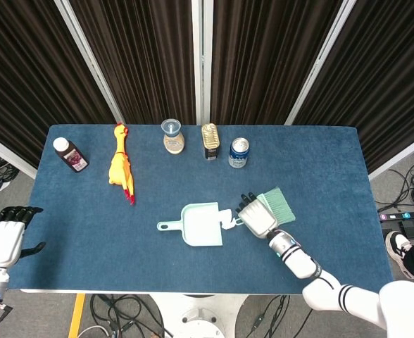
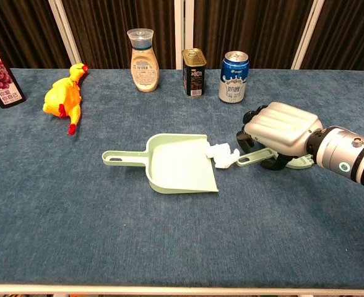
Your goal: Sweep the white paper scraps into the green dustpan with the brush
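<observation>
A: Green plastic dustpan (image 1: 202, 224) lies flat on the blue table (image 1: 320, 162), handle pointing to the robot's left, open mouth facing the white paper scraps (image 2: 223, 154). Where do the scraps sit?

B: Heaped at the lip of the pan's mouth, touching its edge; part of the heap seems to overlap the pan floor, the rest lies on the cloth. The tip of the brush (image 1: 276, 204) handle ends right beside them.

A: And the right hand (image 2: 275, 132)?

B: It covers the brush where handle meets head, fingers curled down around it. The chest view suggests a closing grasp, but the underside is hidden, so I cannot tell whether the brush is actually clamped (the bristles lie further right, in the head view only). The left hand (image 1: 1, 239) hangs off the table's near left corner, holding nothing, fingers loosely apart.

A: Likely failure modes?

B: Three, as judgement. A shallow grip could let the brush twist or slip when lifted. The handle tip, so near the scraps, could flick them away from the pan. Nothing steadies the dustpan, so a firm sweep could push it leftward across the cloth, leaving scraps behind.
</observation>
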Robot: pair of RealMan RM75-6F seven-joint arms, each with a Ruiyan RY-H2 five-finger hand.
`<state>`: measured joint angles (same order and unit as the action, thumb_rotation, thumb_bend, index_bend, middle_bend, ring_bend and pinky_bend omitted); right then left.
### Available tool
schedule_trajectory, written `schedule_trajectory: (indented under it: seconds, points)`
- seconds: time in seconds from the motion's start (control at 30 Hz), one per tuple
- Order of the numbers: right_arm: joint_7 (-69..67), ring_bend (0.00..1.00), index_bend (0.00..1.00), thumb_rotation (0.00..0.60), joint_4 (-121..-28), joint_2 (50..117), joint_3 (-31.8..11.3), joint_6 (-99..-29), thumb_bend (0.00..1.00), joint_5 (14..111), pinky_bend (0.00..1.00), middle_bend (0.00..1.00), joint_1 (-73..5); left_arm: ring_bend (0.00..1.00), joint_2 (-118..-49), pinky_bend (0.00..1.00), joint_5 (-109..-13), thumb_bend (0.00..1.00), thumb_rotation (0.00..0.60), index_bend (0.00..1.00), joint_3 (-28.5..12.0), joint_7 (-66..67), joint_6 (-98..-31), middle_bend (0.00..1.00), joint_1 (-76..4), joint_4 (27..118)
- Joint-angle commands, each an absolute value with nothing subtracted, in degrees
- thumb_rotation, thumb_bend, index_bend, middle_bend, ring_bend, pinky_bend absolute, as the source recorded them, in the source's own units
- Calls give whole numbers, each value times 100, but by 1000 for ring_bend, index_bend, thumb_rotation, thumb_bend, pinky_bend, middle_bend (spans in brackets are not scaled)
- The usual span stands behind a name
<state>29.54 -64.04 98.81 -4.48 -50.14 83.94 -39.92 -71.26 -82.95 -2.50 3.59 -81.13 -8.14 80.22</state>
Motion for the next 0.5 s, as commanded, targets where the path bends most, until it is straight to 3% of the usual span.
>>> schedule_trajectory:
  seconds: [0.03, 0.2, 0.5]
  points:
    - [3029, 168, 458, 600, -6381, 9917, -433, -4979, 220, 8349, 220, 406, -4027, 226, -7135, 207, -8299, 100, 600, 261, -245, 345, -8114, 298, -808, 8004]
    - [3128, 190, 499, 600, -6325, 9981, -410, -4952, 228, 8294, 216, 434, -4071, 226, -7154, 207, -8308, 100, 600, 261, -242, 294, -8131, 298, -793, 7957]
    - [2749, 284, 672, 600, -6518, 9831, -434, -5373, 350, 8364, 218, 538, -3971, 226, -7001, 207, -8667, 100, 600, 261, -251, 111, -7974, 298, -1076, 8019]
